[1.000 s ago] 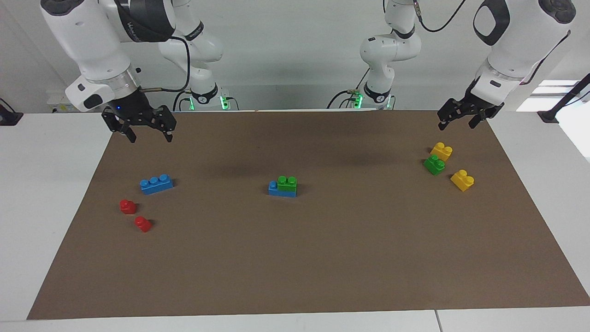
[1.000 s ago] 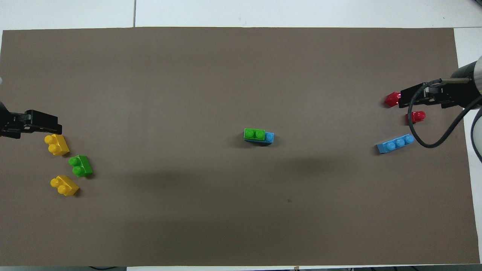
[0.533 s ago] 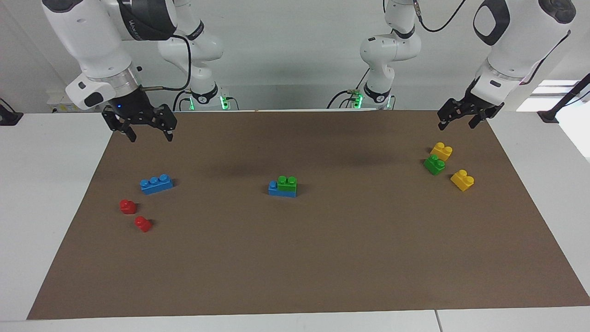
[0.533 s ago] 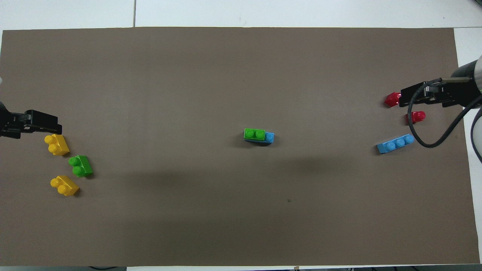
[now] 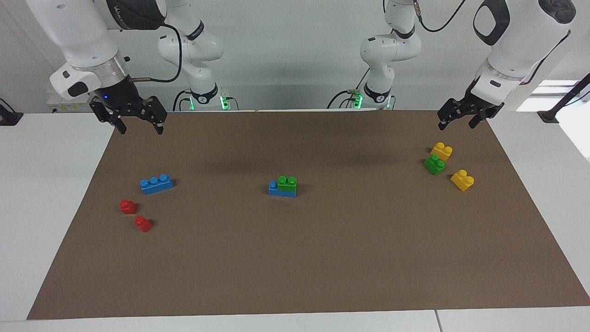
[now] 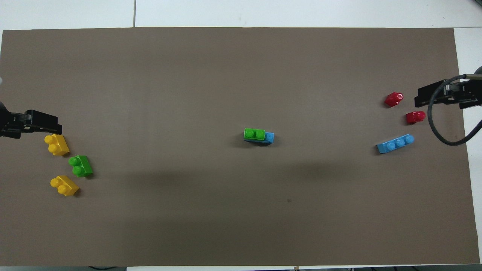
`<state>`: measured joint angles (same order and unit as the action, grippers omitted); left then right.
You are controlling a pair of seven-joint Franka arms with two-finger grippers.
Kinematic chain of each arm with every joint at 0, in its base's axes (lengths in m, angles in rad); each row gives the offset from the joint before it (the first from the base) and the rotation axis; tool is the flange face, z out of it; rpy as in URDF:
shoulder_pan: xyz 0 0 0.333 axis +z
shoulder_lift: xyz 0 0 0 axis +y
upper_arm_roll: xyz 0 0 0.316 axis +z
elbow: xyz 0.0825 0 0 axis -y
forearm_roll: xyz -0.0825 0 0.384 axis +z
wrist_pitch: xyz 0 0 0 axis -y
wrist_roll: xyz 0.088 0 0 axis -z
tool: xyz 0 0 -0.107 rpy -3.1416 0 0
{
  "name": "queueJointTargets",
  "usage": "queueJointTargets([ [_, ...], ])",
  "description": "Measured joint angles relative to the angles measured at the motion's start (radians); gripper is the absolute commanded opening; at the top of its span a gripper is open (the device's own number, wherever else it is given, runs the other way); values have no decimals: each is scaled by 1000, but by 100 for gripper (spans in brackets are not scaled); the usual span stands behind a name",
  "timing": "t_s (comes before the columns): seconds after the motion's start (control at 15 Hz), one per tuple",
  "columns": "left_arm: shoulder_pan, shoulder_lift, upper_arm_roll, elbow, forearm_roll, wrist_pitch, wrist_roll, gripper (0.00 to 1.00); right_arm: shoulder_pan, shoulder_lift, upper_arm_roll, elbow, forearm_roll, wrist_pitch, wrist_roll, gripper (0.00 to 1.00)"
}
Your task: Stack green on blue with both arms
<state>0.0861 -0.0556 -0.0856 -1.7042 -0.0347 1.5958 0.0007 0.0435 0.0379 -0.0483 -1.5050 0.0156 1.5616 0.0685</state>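
In the middle of the brown mat (image 5: 322, 258) a green brick (image 5: 287, 183) sits stacked on one end of a blue brick (image 5: 275, 189); the same stack shows green (image 6: 254, 133) on blue (image 6: 269, 137) from overhead. A second blue brick (image 5: 156, 184) (image 6: 395, 143) lies loose at the right arm's end. A second green brick (image 5: 434, 164) (image 6: 80, 166) lies loose at the left arm's end. My right gripper (image 5: 140, 129) (image 6: 421, 98) hangs open and empty over the mat's edge. My left gripper (image 5: 456, 124) (image 6: 52, 122) hangs open and empty over the mat's edge.
Two yellow bricks (image 5: 441, 151) (image 5: 462, 180) flank the loose green one, neither touching it. Two small red bricks (image 5: 127, 206) (image 5: 143, 224) lie nearer my right gripper than the loose blue brick. White table (image 5: 46, 184) surrounds the mat.
My right gripper has risen and drawn back toward the right arm's end of the table, uncovering a red brick in the overhead view. The left arm and all bricks stayed still.
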Motion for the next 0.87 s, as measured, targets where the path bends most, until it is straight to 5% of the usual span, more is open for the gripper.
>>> queueJointTargets([
  [0.87,0,0,1,0,0,0,0,100,-19,18,3,9,0,0,0,100],
])
